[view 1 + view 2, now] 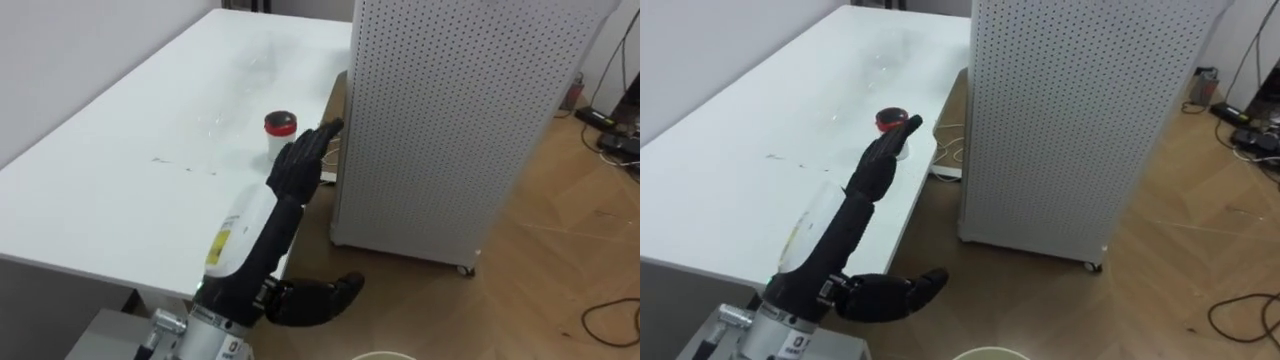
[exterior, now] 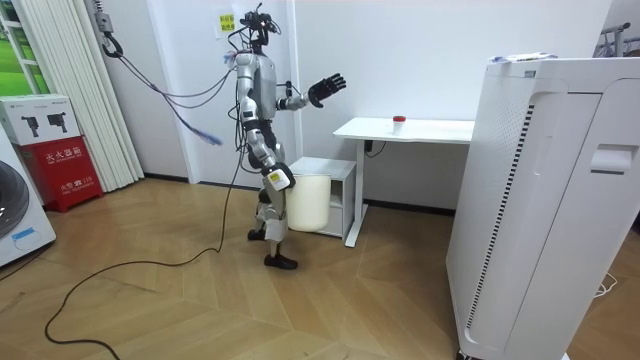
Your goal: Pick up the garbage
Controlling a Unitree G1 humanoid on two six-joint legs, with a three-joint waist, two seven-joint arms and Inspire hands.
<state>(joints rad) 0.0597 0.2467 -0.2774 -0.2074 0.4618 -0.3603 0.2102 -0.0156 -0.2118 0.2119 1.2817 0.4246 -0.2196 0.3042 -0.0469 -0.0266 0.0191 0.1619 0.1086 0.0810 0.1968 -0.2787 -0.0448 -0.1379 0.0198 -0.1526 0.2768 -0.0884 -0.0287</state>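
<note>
one white table, one red-capped container, one perforated white cabinet

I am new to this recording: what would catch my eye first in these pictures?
The robot's left hand, dark with straight fingers, is raised toward a small red-capped object on the white table. Right of the table stands a tall white perforated cabinet; the right hand hangs low.

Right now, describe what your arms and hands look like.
Both hands are black with slim segmented fingers: the left hand and the right hand. The left forearm is black near the wrist, then a white shell with a yellow label, ending in a silver metal cuff.
</note>
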